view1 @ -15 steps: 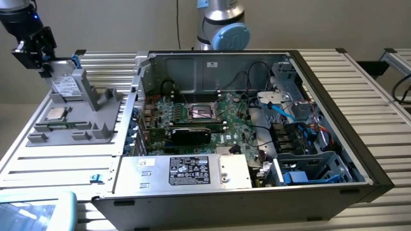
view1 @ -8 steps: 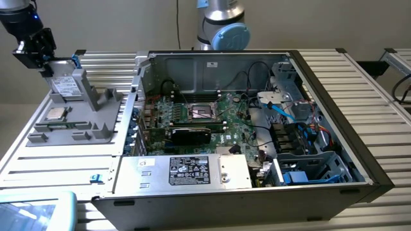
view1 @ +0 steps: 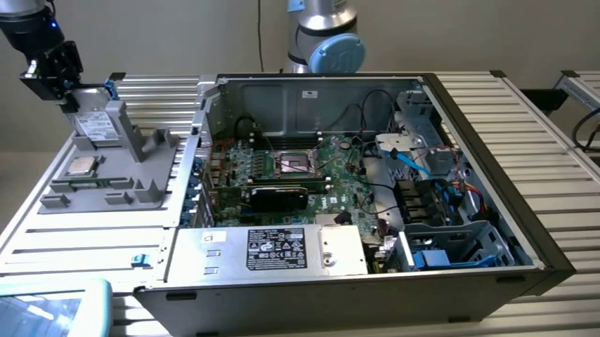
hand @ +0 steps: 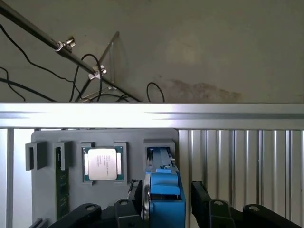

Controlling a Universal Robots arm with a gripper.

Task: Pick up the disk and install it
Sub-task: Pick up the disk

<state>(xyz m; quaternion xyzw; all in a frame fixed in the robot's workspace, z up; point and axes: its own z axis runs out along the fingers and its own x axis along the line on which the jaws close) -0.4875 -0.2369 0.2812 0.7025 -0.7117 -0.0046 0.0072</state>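
I see the gripper [hand: 168,190] released, its fingers [hand: 200,194] straddling the disk [hand: 164,209] that stands on edge in the grey rack [hand: 47,142] beside the CPU chip [hand: 102,164], so I'd centre it to even the gaps and close squarely on the flat faces.

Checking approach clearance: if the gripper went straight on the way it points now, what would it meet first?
Most likely the disk, standing on edge in the grey fixture. Its blue carrier sits between the open fingers of the gripper, with a gap showing on one side. How deep it sits is unclear.
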